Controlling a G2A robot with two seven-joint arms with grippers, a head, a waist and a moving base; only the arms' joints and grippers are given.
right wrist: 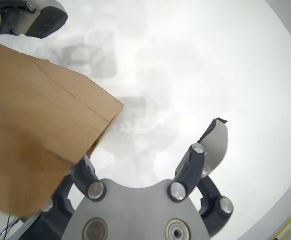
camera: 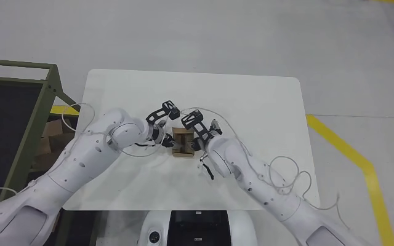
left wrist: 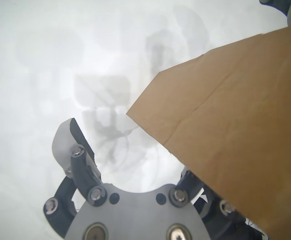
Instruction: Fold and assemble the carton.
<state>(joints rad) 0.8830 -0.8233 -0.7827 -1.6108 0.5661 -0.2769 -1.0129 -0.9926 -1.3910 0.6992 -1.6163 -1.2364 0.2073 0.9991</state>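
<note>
A small brown carton (camera: 181, 142) sits near the middle of the white table (camera: 246, 92), partly folded, with creased flaps showing. My left gripper (camera: 165, 127) stands at its left side and my right gripper (camera: 194, 131) at its right side, close together. In the left wrist view the carton (left wrist: 218, 127) covers one finger of the left gripper (left wrist: 129, 136); the other finger (left wrist: 75, 138) stands far off over bare table, so it is open. The right gripper (right wrist: 154, 127) is open too, one finger (right wrist: 216, 134) free, the other hidden behind the carton (right wrist: 50, 102).
A green-framed rack (camera: 37, 92) with cardboard pieces (camera: 52, 132) stands off the table's left edge. Yellow floor tape (camera: 345, 147) runs past the right side. Thin cables (camera: 283, 166) loop along the right arm. The left gripper's finger pad (right wrist: 43, 18) shows beyond the carton.
</note>
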